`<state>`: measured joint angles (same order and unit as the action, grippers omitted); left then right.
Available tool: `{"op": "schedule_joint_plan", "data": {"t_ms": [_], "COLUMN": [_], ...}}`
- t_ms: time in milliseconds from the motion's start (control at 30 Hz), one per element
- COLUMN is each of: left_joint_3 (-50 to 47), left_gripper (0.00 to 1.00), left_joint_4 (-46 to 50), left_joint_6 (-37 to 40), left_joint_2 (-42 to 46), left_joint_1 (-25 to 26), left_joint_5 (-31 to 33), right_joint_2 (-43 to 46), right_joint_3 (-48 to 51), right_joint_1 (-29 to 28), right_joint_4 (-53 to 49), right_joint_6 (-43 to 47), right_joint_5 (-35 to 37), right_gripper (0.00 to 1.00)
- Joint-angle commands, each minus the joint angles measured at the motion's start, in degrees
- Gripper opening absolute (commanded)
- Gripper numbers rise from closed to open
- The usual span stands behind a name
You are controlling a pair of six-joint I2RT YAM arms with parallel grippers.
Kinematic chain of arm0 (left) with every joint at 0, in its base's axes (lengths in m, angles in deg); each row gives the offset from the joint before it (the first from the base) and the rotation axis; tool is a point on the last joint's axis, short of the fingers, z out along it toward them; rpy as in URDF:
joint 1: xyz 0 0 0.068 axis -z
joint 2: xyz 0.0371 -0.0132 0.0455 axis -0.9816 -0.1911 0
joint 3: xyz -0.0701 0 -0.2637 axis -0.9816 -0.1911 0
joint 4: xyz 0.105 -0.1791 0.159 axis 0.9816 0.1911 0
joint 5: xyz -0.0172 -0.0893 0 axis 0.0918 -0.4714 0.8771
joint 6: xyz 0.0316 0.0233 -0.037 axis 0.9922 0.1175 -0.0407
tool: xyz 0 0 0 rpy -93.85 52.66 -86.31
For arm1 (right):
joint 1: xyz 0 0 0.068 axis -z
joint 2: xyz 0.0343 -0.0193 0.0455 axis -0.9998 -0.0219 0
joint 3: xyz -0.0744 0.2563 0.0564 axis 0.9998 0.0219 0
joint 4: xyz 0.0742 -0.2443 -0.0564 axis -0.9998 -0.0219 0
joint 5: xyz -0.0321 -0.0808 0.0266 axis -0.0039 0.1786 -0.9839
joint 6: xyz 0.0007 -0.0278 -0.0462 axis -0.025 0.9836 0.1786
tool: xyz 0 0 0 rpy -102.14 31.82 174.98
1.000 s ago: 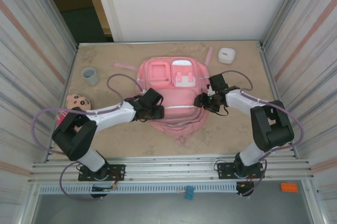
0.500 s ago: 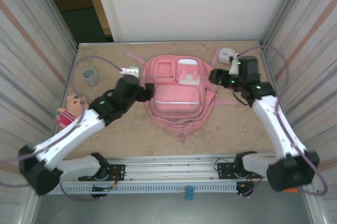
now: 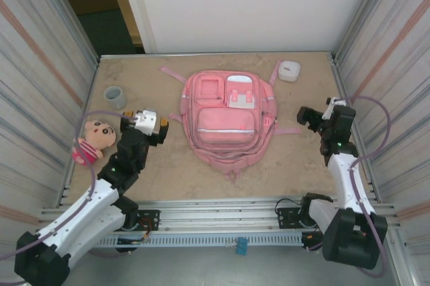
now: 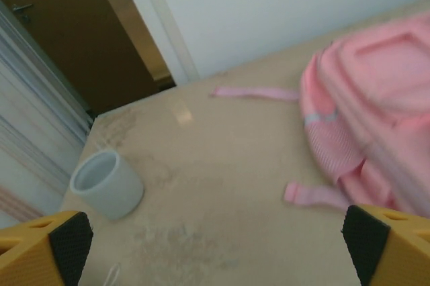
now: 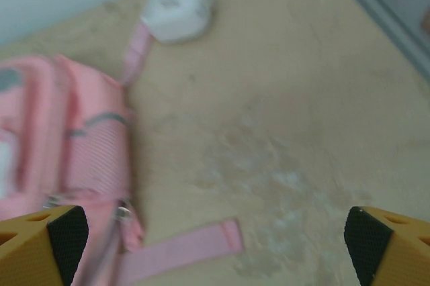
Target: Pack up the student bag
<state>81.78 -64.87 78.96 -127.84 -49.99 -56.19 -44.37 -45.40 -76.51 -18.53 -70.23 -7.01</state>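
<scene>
Pink fabric marks the student bag (image 3: 225, 121), which lies flat with its front pockets up in the middle of the sandy-brown table (image 3: 282, 165), straps splayed out at its sides. We see the left gripper (image 3: 158, 131) hanging just off the bag's left side, apart from it. Its yellow, black-padded fingertips (image 4: 67, 239) stand wide with nothing between them. The right gripper (image 3: 307, 116) hovers off the bag's right side, equally spread and empty, above bare table near a loose strap (image 5: 181, 249). A grey cup (image 3: 114, 97) stands at far left, and a plush doll (image 3: 94, 139) lies nearer us beside it. A white container (image 3: 289, 70) sits by the bag's top right corner.
</scene>
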Motion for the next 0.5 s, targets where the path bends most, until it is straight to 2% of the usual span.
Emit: {"op": "schedule_joint_plan", "data": {"t_ms": [0,133,200,233,300,333,367,400,467], "left_joint_3": [-8.6,-14.1,-14.1,-13.0,-10.5,-10.1,-9.7,-8.9,-3.0], "left_gripper": [0.99,0.99,0.99,0.99,0.99,0.99,0.99,0.99,0.99], "left_joint_4": [-19.1,-36.1,-47.9,-52.5,-52.3,-56.5,-64.8,-67.3,-42.4], "left_joint_6": [1.3,-9.0,-7.6,-8.5,-6.9,-6.6,-5.9,-6.1,-13.1], "left_joint_2": [-2.0,-17.3,-25.7,-30.2,-36.9,-42.3,-49.0,-51.3,-42.4], "left_joint_1": [-4.4,-24.0,-25.6,-25.9,-25.7,-25.3,-25.2,-25.3,-28.3], "left_joint_5": [-3.6,-24.7,-26.2,-26.0,-29.2,-29.0,-27.1,-25.7,-23.9], "right_joint_2": [-4.0,-15.3,-18.9,-21.2,-27.2,-28.3,-30.2,-33.2,-31.2], "right_joint_3": [4.6,13.1,10.4,10.0,9.6,8.9,9.0,9.4,7.2], "right_joint_1": [0.7,0.6,0.4,-1.4,-3.0,-5.4,-8.8,-10.1,-8.8], "right_joint_4": [16.2,38.7,39.5,42.4,48.6,48.0,49.0,54.1,45.7], "right_joint_6": [0.1,0.4,1.2,2.3,2.5,5.1,7.3,8.6,7.1], "right_joint_5": [-0.9,-1.4,-3.3,-1.5,-1.7,-0.3,4.4,6.1,5.4], "right_gripper": [0.99,0.99,0.99,0.99,0.99,0.99,0.99,0.99,0.99]}}
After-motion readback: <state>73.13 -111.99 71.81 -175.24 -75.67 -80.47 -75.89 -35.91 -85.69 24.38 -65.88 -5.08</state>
